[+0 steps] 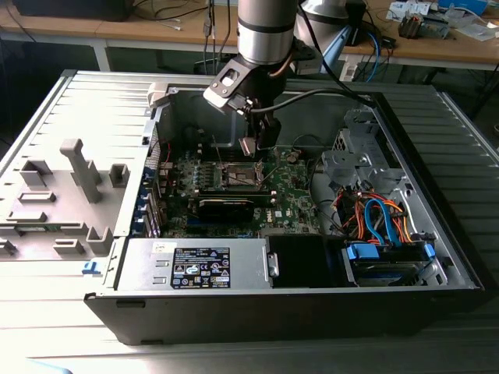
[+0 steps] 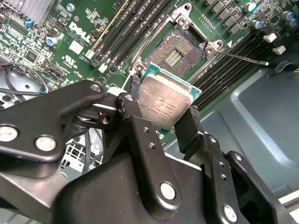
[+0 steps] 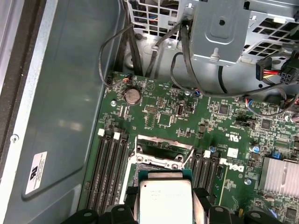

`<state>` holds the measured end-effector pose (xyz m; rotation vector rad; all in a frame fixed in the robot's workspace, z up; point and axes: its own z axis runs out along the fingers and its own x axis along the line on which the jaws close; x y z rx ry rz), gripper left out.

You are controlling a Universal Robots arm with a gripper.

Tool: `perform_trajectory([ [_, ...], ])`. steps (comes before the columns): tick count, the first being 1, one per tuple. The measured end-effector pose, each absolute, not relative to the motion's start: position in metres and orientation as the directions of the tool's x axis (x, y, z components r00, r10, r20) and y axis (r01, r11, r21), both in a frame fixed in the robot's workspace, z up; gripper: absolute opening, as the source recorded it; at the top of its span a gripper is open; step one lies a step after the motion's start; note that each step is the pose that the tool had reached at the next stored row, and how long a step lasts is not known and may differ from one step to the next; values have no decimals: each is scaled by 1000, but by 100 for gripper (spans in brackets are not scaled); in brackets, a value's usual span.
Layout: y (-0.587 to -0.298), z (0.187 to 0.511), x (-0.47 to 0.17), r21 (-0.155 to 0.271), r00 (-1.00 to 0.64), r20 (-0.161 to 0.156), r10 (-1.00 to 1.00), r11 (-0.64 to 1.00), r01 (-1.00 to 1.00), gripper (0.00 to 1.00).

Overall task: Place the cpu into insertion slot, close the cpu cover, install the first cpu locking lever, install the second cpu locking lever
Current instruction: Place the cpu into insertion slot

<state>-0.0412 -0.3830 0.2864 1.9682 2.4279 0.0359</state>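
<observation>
holding one cpu (image 2: 164, 95), one gripper (image 2: 163, 105) hangs above one exposed insertion slot (image 2: 180, 51).

Light came from overhead, strong on the ribbed table (image 1: 43, 109), whose pale slats washed almost white toward the exterior view's left edge. The computer case (image 1: 273, 312) was far dimmer (its near wall read nearly black), and the motherboard (image 1: 292, 199) inside sat in subdued, even light. In both wrist views the cpu (image 2: 161, 100) (image 3: 166, 203) gave off a soft pale glare from its metal top. The gripper (image 2: 163, 105) showed small highlights on its black links, and the coin battery (image 3: 132, 95) glinted near the motherboard's far corner.
</observation>
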Motion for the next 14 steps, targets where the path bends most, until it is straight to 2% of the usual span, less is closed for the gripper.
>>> perform_trajectory([
  [14, -383, 285, -41, 28, -171, 2, 985, 170, 985, 55],
])
